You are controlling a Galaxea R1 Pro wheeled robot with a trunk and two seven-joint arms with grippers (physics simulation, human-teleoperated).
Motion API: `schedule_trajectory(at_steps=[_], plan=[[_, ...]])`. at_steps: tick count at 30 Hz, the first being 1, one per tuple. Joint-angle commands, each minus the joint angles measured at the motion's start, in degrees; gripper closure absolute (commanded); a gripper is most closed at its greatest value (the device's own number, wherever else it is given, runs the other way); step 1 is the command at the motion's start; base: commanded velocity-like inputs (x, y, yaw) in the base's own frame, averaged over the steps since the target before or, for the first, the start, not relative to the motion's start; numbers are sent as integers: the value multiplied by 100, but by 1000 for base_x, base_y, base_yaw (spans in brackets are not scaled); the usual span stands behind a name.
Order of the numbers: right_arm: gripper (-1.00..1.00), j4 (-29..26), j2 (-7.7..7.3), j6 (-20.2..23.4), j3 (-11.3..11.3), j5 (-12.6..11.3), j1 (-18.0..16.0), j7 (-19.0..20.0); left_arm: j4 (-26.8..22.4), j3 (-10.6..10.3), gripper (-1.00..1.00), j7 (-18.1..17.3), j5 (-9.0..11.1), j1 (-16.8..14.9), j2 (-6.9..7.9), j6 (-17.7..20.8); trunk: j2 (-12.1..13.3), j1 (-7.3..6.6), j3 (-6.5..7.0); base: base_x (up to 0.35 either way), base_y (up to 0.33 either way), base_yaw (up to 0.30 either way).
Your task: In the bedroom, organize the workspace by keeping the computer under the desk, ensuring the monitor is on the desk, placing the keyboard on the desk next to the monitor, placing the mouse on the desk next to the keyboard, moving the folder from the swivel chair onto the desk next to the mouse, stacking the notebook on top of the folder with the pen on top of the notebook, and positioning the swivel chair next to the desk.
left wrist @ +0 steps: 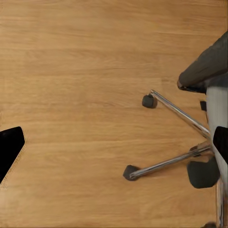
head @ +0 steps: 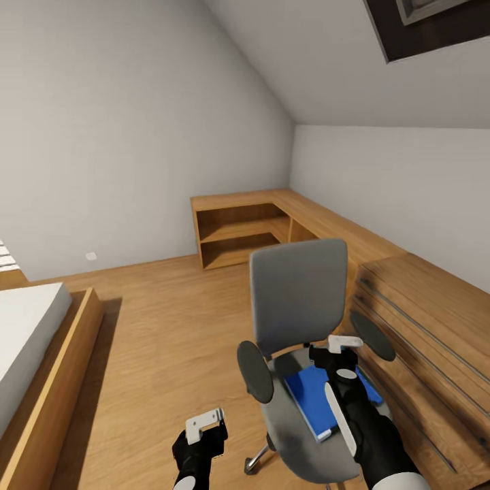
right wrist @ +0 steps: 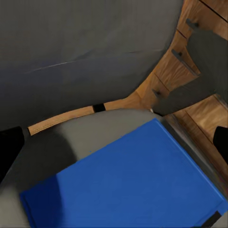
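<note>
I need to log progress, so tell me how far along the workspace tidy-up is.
Early stage. Nothing looks finished: the thick bright blue folder lies on the grey padded swivel chair, which stands beside a wooden chest of drawers. In hand: the right gripper hangs over the folder, apparently open. The left gripper hangs over the wooden floor. Everything else remains.

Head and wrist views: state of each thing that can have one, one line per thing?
folder: closed, lying flat on the chair seat, not gripped.
swivel chair: upright on the wooden floor, beside the wooden chest of drawers.
right gripper: above the folder, fingertips spread in the right wrist view, holding nothing.
left gripper: low over bare floor beside the chair base, holding nothing.
corner shelving: shelves bare.
</note>
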Motion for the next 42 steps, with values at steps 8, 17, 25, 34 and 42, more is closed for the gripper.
schedule_trajectory(at_steps=[8,17,25,34,42], plan=[[-100,16,-217,-336,16,-20,-1,-22,60,1013,-100,-2,144,-5,-6,26,-3,3,-6,298,96,0],[-100,729,-424,-398,-137,-41,-27,42,-15,1573,-100,-12,148,-5,-13,-199,-83,46,-42,107,19,0],[-100,2349,-577,-850,-277,-49,-627,226,-276,1648,-100,-11,173,-5,16,-401,-404,222,-185,3,0,0],[-100,3098,-642,-1287,-280,-52,-915,479,-281,1691,-100,-1,174,-5,15,-386,-765,420,-347,0,0,0],[-100,3195,-639,-1374,-280,-49,-935,494,-281,1685,-100,0,154,-5,8,-384,-1086,596,-490,0,0,0]])
